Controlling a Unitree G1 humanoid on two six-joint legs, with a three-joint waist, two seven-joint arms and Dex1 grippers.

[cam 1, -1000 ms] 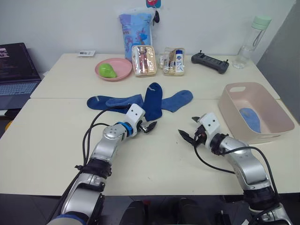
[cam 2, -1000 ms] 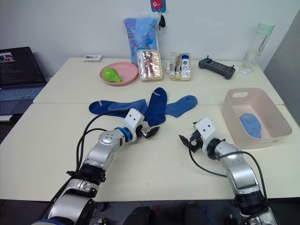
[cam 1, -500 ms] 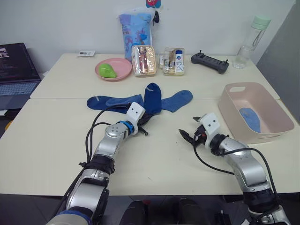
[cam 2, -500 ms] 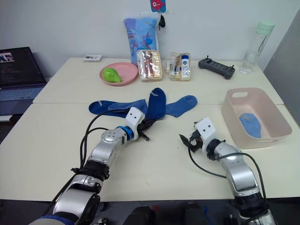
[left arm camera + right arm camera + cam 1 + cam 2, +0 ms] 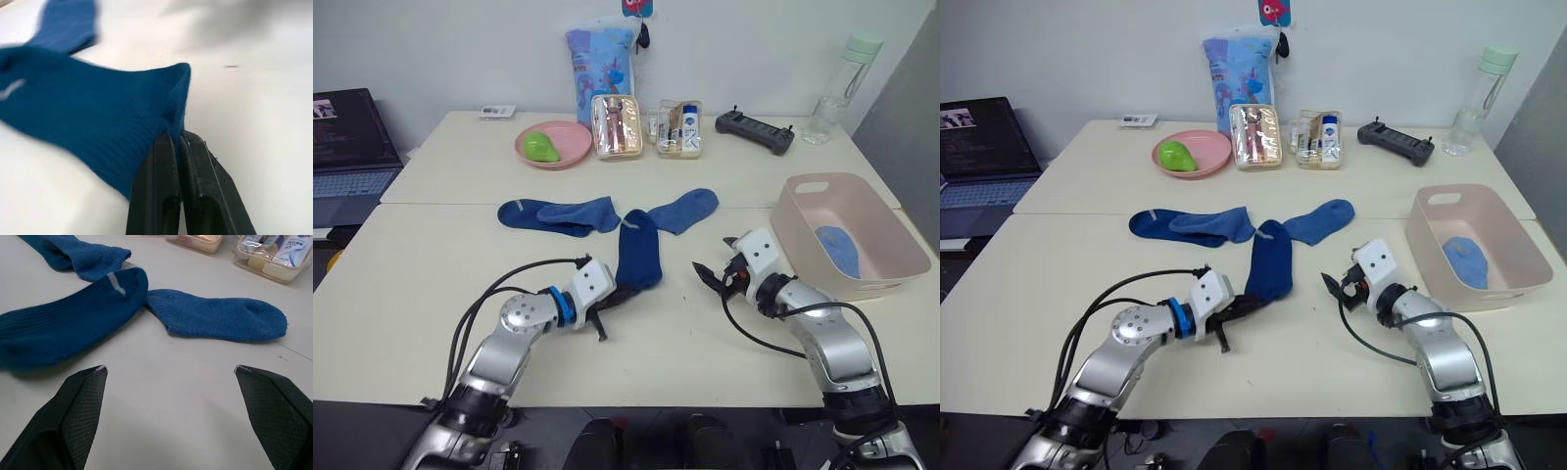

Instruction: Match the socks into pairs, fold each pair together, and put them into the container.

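The left gripper (image 5: 174, 142) is clamped on the cuff end of a dark blue sock (image 5: 637, 253) near the table's (image 5: 431, 284) middle; the wrist view shows fabric pinched between the closed fingers, which the head views leave unclear. The right gripper (image 5: 716, 267) hovers spread wide, toward the container (image 5: 803, 235) at the right edge, which holds one light blue sock (image 5: 843, 250)
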